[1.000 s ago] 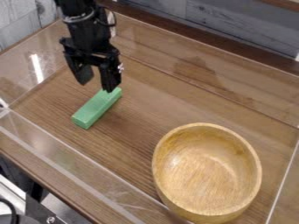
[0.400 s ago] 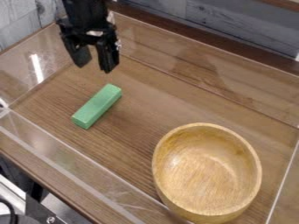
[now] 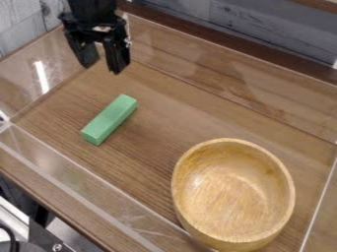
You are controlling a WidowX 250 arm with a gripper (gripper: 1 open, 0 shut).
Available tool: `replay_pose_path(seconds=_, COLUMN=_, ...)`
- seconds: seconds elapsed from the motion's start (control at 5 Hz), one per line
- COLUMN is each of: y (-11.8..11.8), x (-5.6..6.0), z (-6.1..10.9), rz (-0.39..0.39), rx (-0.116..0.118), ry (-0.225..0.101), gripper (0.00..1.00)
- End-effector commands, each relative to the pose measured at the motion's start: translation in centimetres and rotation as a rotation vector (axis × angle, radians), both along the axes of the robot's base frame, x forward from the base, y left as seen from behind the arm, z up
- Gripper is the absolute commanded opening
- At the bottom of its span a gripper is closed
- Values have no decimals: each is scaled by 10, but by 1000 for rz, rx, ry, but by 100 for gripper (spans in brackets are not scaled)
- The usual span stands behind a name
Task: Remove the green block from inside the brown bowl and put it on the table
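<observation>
One green block (image 3: pixel 109 120) lies flat on the table (image 3: pixel 224 94), out in the open toward the left side, its long axis running diagonally from lower left to upper right. Nothing touches it. The single brown bowl (image 3: pixel 198 157) sits well apart from it at the lower right, upright, and its wooden hollow shows only grain — nothing lies in it.

One black end effector (image 3: pixel 101 53) hangs over the table's upper left, pointing straight down, above and clear of the block. Its two fingers (image 3: pixel 87 52) stand spread wide with bare air between them — released, gripping nothing.

Clear acrylic walls (image 3: pixel 39 79) edge the table; one runs up the left side, close beside the end effector, and another crosses along the near edge in front of the block and the bowl. They catch pale reflections. Behind the table is a grey wall (image 3: pixel 250 30). Between block and bowl the tabletop is bare wood grain, with no object in the way.
</observation>
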State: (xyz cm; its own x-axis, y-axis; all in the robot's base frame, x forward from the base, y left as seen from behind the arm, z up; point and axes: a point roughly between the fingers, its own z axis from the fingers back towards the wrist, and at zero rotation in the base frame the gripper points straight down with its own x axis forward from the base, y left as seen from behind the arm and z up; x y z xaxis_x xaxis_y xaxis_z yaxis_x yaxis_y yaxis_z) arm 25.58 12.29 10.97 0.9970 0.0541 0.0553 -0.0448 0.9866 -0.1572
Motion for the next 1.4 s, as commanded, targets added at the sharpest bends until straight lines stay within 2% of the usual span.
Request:
replay_pose_path(seconds=0.0, y=8, x=5, z=16, rz=0, rx=40, ry=-60, gripper=100)
replay_pose_path(seconds=0.4, y=11, x=5, z=1, rz=-8, rx=47, ry=-58, gripper=100)
replay_pose_path(seconds=0.8, y=-8, x=33, z=7, rz=-60, rx=45, ry=-76, gripper=100)
replay_pose_path(seconds=1.2, y=-38, x=69, z=14, rz=-143, rx=54, ry=-99, gripper=100)
